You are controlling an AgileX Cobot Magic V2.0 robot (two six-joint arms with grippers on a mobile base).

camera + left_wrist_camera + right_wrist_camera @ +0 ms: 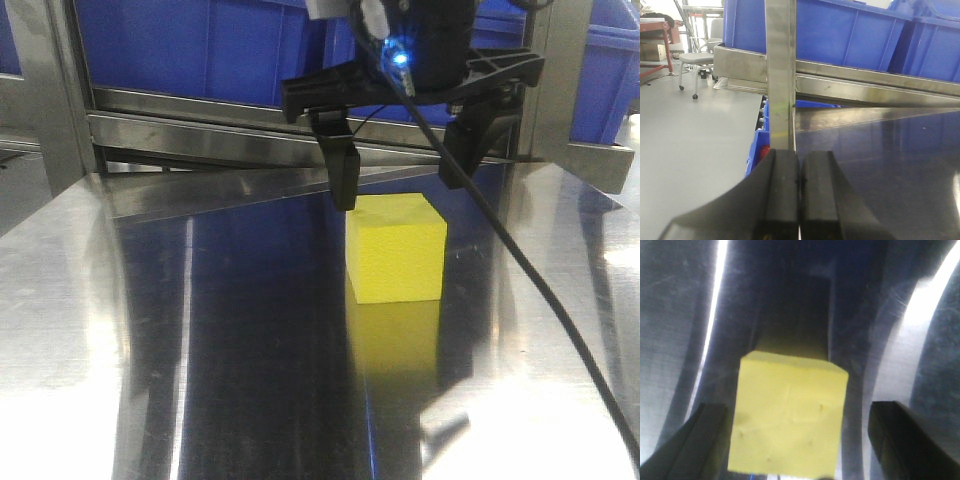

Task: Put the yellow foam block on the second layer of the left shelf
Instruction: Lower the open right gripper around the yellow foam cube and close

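We see the right gripper (400, 190) hanging just above the yellow foam block (397, 250), its fingers (345, 175) spread wide and pinching nothing. The block sits flat on the polished steel surface (200, 350) right of the frame's centre, with its yellow reflection (393, 335) just below it. We cannot tell whether this sheet is the shelf layer the task names or a counter. Behind it run a steel rail (200, 125) and the blue bins (200, 45).

In the right wrist view the block lies between the fingers but off centre. It is close to the finger at lower left of the frame and apart from the one at lower right. The left gripper (799, 175) has its fingers pressed together on nothing, and it faces an upright steel post (779, 75).

We judge the main risk to be an uneven close. The nearer finger would meet the foam first and shove the block sideways across the slick steel, so it turns or slips out. Foam also gives, so a hard squeeze could deform it and a light one could let it drop on the lift. The black cable (520, 270) trails across the lower right of the front view and could drag against the block if the arm swings that way. The post and rail leave little room for a careless approach to the shelf.
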